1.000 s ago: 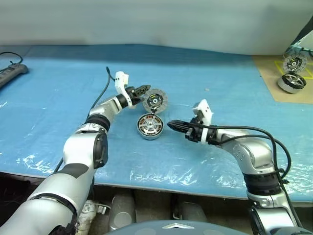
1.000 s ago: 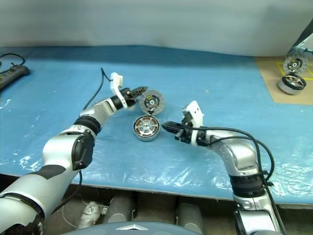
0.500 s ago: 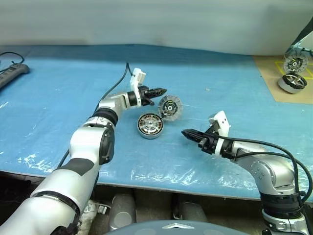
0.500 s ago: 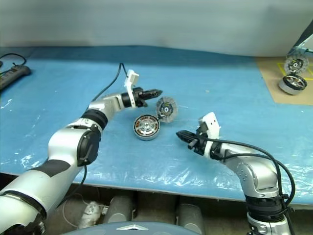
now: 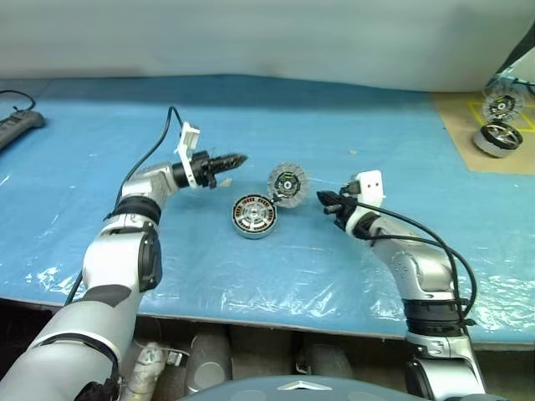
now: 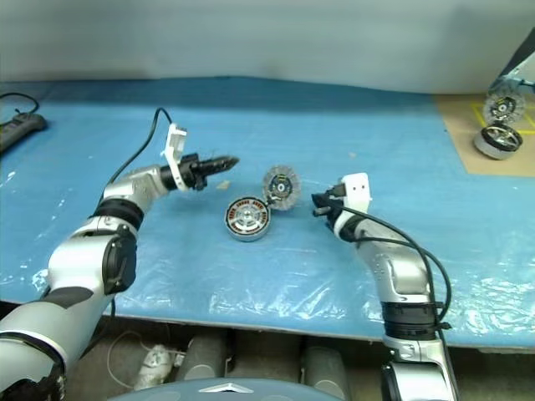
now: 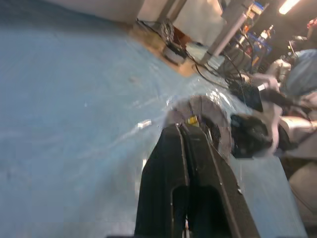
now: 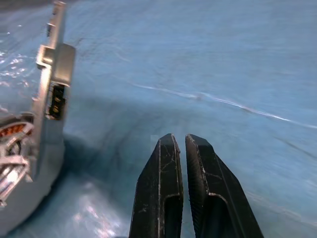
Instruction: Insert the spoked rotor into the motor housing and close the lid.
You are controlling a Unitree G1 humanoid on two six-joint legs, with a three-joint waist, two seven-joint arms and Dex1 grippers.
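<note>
With the lid point(image 5: 287, 183) propped on edge against the motor housing point(image 5: 253, 215), the left gripper point(image 5: 236, 159) and right gripper point(image 5: 323, 199) flank it, both pinched together and empty, probably to tip it flat.

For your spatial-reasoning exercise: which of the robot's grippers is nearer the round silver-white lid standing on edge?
Right. The right gripper sits just beside the lid; the left gripper is farther off on its other side.

Counter point(image 5: 351, 117) ahead of me, draped in blue plastic sheeting, wrinkled and glossy near the front edge. Pale grey wall point(image 5: 267, 38) behind it. Brown cardboard patch point(image 5: 468, 125) at far right corner. Black power strip point(image 5: 17, 125) far left, cable trailing.
</note>
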